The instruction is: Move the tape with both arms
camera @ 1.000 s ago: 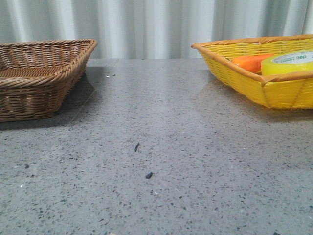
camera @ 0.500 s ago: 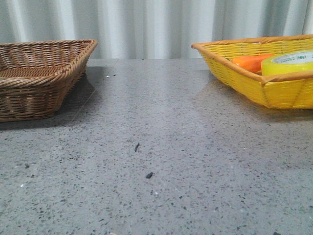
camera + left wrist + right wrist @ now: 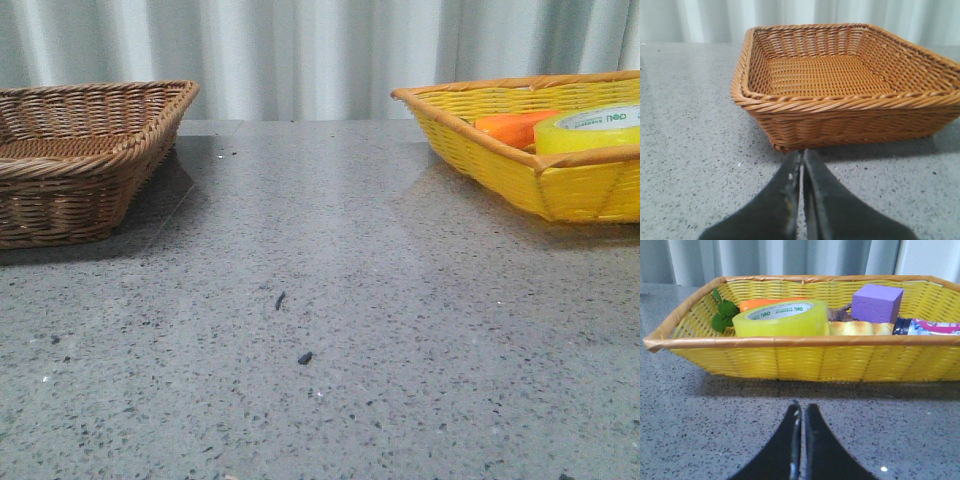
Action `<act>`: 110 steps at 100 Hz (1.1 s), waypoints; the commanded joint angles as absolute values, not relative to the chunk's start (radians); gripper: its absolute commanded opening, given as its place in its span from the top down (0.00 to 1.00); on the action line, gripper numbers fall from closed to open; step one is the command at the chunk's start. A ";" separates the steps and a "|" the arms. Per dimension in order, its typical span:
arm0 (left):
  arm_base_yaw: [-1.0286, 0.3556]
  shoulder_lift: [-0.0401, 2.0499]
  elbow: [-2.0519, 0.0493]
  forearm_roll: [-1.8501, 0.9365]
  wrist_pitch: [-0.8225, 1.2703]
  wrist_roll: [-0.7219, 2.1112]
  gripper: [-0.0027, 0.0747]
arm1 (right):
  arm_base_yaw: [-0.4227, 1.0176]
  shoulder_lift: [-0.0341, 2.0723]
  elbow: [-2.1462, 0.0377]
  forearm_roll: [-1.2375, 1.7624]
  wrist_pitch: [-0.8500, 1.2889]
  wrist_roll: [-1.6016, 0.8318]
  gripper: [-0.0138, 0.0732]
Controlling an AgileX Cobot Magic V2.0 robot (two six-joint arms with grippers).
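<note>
The yellow tape roll with a white core and green lettering lies flat in the yellow basket at the right of the table. It also shows in the right wrist view, inside the basket. My right gripper is shut and empty, low over the table a little short of the yellow basket. My left gripper is shut and empty, low over the table just short of the brown wicker basket. Neither gripper shows in the front view.
The brown wicker basket stands at the left, nothing in it. The yellow basket also holds an orange carrot with green leaves, a purple block, a bread-like piece and a bottle. Grey speckled table lies between.
</note>
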State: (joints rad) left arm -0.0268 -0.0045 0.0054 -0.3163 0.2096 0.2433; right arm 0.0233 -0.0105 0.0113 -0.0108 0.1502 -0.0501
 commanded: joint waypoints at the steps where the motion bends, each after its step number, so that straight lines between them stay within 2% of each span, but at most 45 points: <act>1: -0.024 -0.033 0.013 -0.342 0.117 0.234 0.99 | 0.022 -0.028 0.033 -0.008 0.081 -0.056 0.91; 50: -0.024 -0.033 0.013 -0.365 0.059 0.229 0.99 | 0.022 -0.028 0.033 0.000 0.081 -0.056 0.91; 70: -0.024 -0.033 0.013 -0.658 -0.086 0.227 0.99 | 0.022 -0.028 0.033 0.022 0.081 -0.056 0.91; 100: -0.024 -0.033 0.013 -0.683 -0.110 0.227 0.99 | 0.022 -0.028 0.033 0.026 0.081 -0.056 0.91; 110: -0.024 -0.033 0.013 -0.697 -0.119 0.227 0.99 | 0.022 -0.028 0.033 0.119 0.028 -0.053 0.91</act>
